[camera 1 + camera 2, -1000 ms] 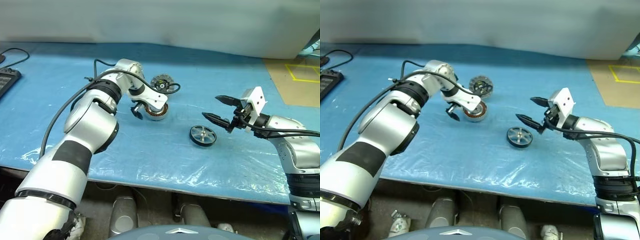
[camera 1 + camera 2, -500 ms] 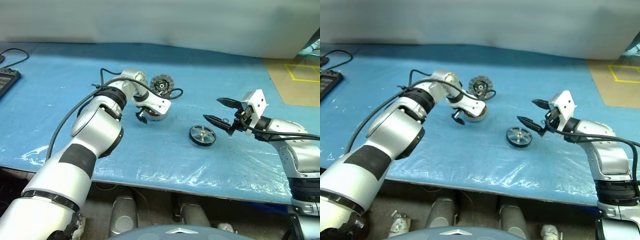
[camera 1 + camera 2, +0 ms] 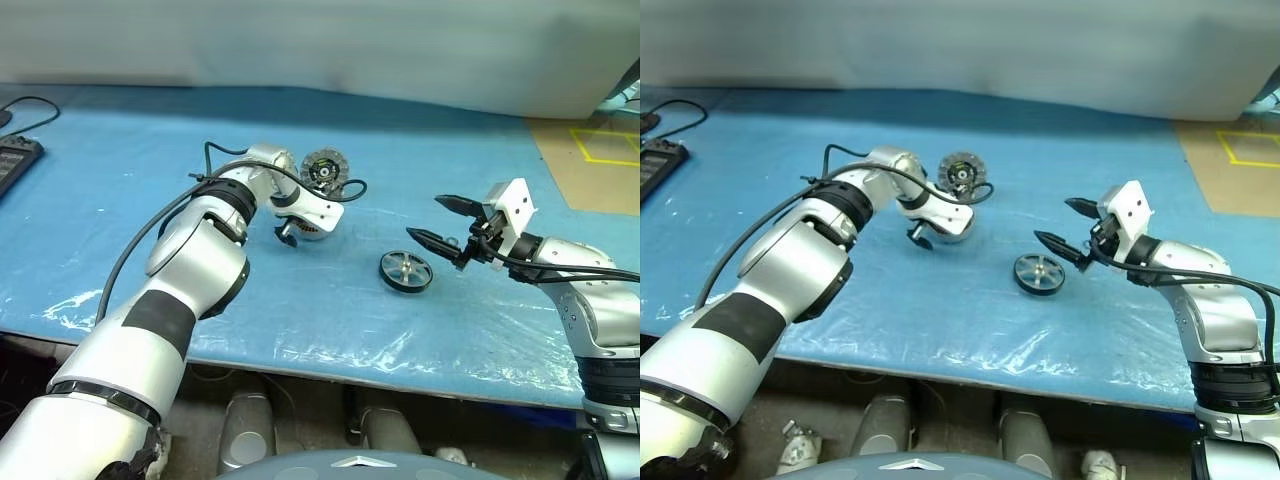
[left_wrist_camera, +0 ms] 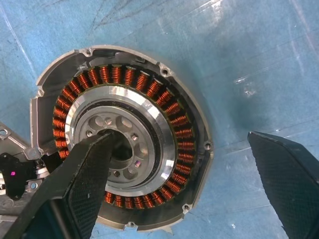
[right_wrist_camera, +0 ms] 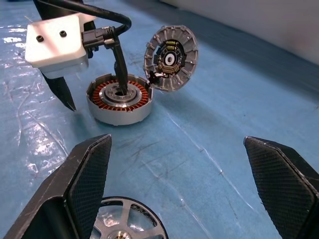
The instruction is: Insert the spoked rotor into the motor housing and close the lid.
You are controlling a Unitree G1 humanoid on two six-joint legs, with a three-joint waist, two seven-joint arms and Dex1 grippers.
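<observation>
Surface: you have a blue sheet (image 3: 330,300) across the bench.
Left gripper (image 5: 92,84): open, one finger in the motor housing (image 5: 118,99) hub.
Lid (image 5: 170,59): tilted up against the housing.
Spoked rotor (image 3: 405,271): flat on the sheet.
Right gripper (image 3: 437,222): open, beside the rotor.

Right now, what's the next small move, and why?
Probably shut the left gripper on the housing wall to steady it. One finger is in the centre hub, the other outside the rim, open. The rotor lies free on the table below the open right gripper; the lid stands open.
</observation>
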